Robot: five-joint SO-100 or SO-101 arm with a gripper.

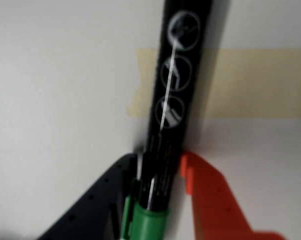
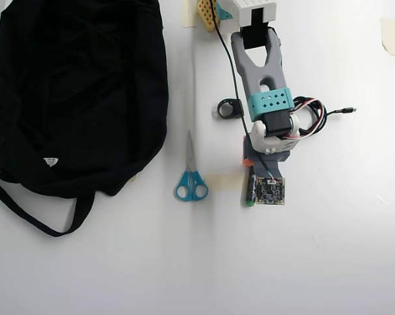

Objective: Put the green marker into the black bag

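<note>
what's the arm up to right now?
The claw has its black and orange fingers on either side of the green marker, which seems to lie on the white table. The black bag sits off to the left in the overhead view, with blue-handled scissors between it and the arm.

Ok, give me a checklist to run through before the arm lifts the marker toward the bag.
1. Marker between the fingers: ok. In the wrist view the green marker sits between the black finger and the orange finger.
2. Pincer firmly shut on it: cannot tell; the picture is blurred.
3. Marker off the table: cannot tell.
4. Path toward the black bag: not ok; in the overhead view the scissors lie between arm and bag, so pass above them.
5. Bag opening ready: cannot tell; no opening shows.
</note>
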